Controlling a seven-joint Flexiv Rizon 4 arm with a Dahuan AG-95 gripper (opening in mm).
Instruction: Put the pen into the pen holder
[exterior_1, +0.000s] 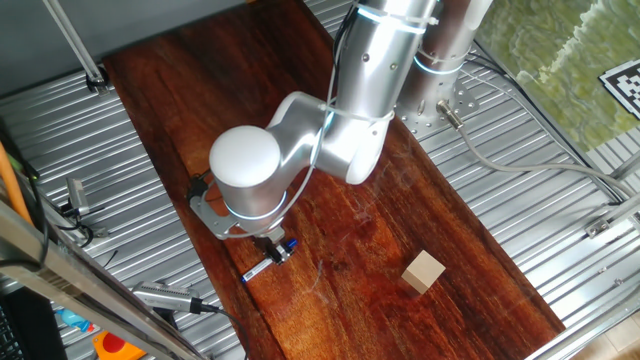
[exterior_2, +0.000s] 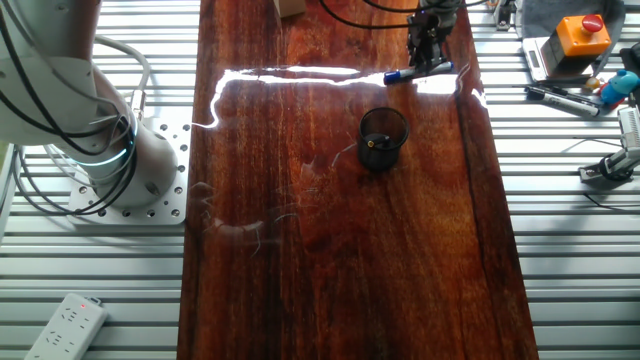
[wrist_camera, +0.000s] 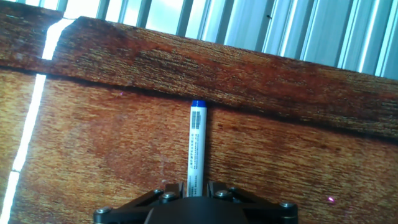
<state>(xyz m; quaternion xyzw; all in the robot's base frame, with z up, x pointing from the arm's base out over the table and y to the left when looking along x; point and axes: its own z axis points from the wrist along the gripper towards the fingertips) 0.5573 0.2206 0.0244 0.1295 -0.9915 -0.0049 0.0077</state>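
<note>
1. Gripper (exterior_2: 428, 45) sits low over the far edge of the dark wooden tabletop (exterior_2: 330, 250), right at the pen. From the hand view, its two fingers flank the lower end of the barrel, apparently closed around it, though the contact itself is hidden behind the gripper body.
2. Silver arm (exterior_1: 330, 130) reaches down from its base on the ribbed metal surface and blocks much of the tabletop in one fixed view, including the place where the pen holder stands.
3. Tabletop is a long, glossy reddish-brown board with a bright streak of glare across it near the pen.
4. Tan wooden cube (exterior_1: 423, 271) rests on the tabletop well apart from the gripper, toward the opposite long edge.
5. Pen holder (exterior_2: 383, 137) stands upright on the tabletop with its mouth open upward, near the pen but not touching it, and nearer the middle of the board.
6. Pen (wrist_camera: 196, 148) lies flat on the tabletop close to one long edge, its white barrel stretching away from the gripper and its blue tail end pointing away from the fingers. In the other fixed view, the blue cap end juts out to one side of the gripper.
</note>
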